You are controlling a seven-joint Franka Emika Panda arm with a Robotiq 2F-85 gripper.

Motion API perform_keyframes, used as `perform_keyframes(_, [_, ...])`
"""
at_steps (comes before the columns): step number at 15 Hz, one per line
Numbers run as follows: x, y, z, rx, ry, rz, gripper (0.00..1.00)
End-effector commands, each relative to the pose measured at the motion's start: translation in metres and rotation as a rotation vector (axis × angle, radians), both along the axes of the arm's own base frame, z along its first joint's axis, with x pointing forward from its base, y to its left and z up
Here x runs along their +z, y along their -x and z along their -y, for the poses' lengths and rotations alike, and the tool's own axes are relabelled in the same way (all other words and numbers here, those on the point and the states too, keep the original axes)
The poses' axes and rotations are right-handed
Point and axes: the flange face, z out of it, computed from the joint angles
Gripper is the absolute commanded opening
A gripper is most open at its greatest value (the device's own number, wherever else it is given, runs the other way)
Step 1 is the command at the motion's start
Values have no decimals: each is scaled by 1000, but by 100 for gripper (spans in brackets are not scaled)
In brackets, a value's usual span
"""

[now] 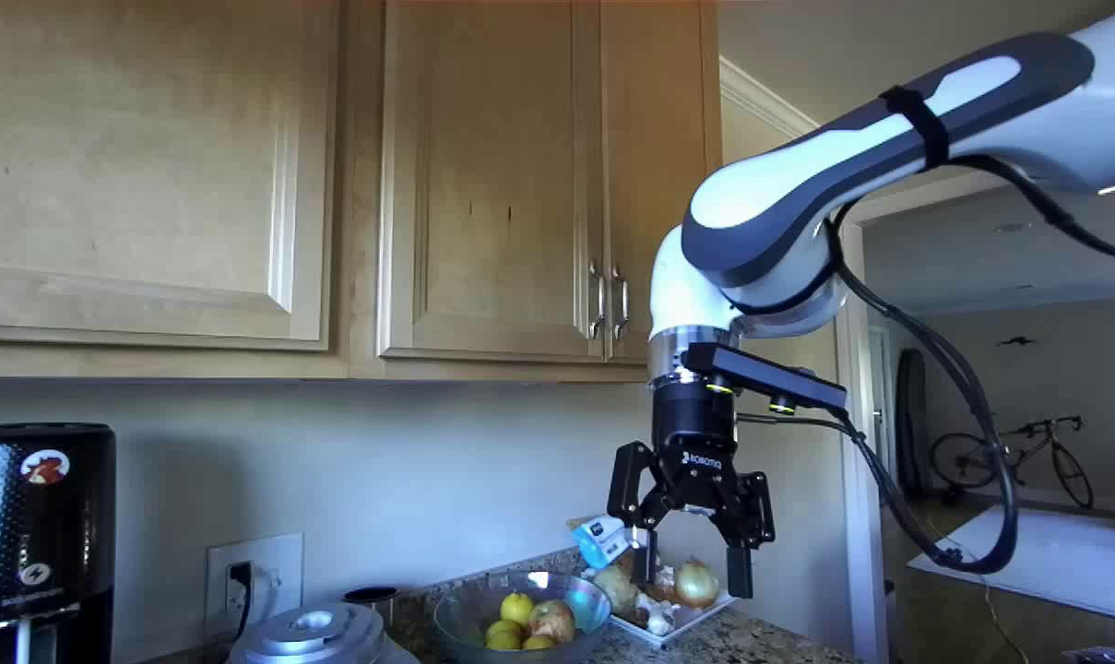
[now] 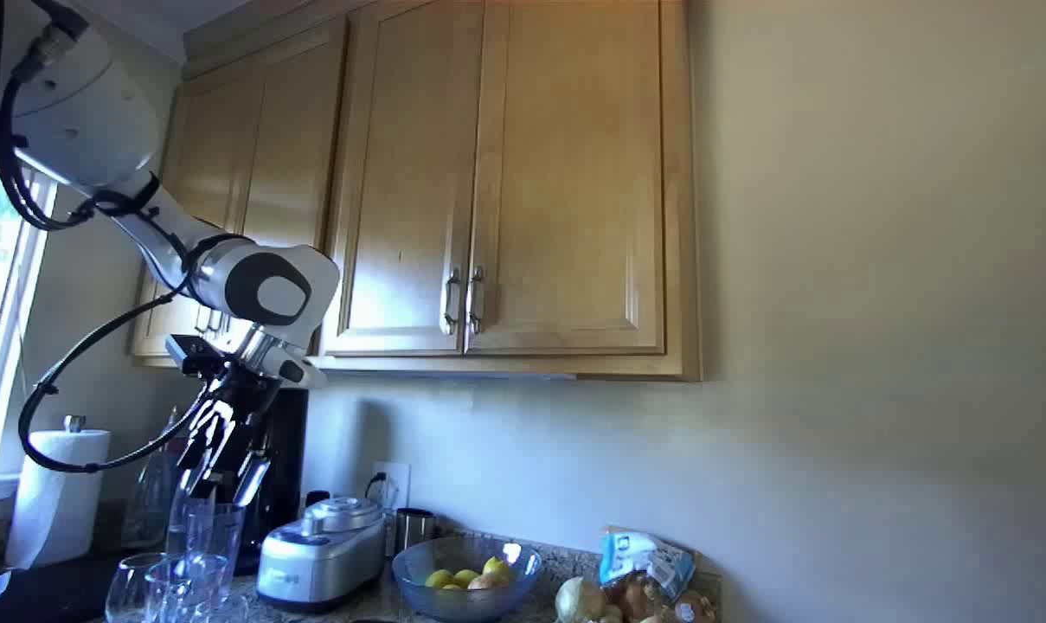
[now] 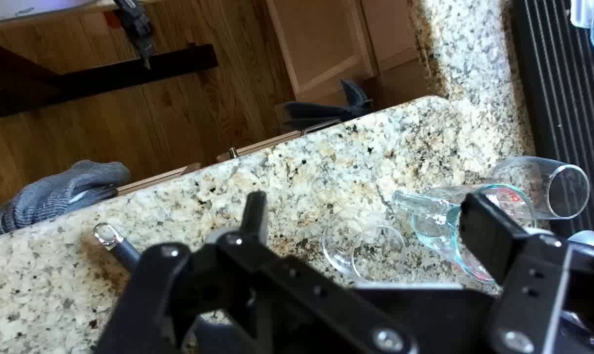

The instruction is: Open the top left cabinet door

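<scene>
While the gripper [image 1: 693, 564] hangs above the granite tabletop [image 3: 316, 167] with its jaws spread apart, the top left cabinet door [image 1: 492, 166] sits closed, left of the matching right-hand door [image 1: 658, 138] in both exterior views, its silver handle [image 1: 599, 299] low along the right edge; a fruit bowl [image 2: 458, 602] stands below.

In both exterior views, fruit [image 2: 465, 577] is held in a glass bowl [image 2: 462, 606] at six o'clock. In an exterior view, silver appliance [image 2: 319, 558] noted at bowl's nine o'clock, blue-and-white bag [image 2: 648, 558] at its three; paper-towel roll [image 2: 55, 497] seen upright at view's eight. In wrist view, grey fabric [image 3: 61, 194] seen at nine, ribbed black mat [image 3: 550, 115] at three; speckled counter [image 3: 316, 182] noted between.
</scene>
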Motion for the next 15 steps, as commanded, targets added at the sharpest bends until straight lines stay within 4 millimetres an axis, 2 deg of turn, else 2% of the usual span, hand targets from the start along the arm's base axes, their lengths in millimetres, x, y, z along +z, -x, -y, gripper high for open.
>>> perform_keyframes(1, [0, 0, 0, 0, 0, -1, 100])
perform_keyframes(12, [0, 0, 0, 0, 0, 0, 100])
perform_keyframes(15, [-1, -7, 7, -28, 12, 17, 100])
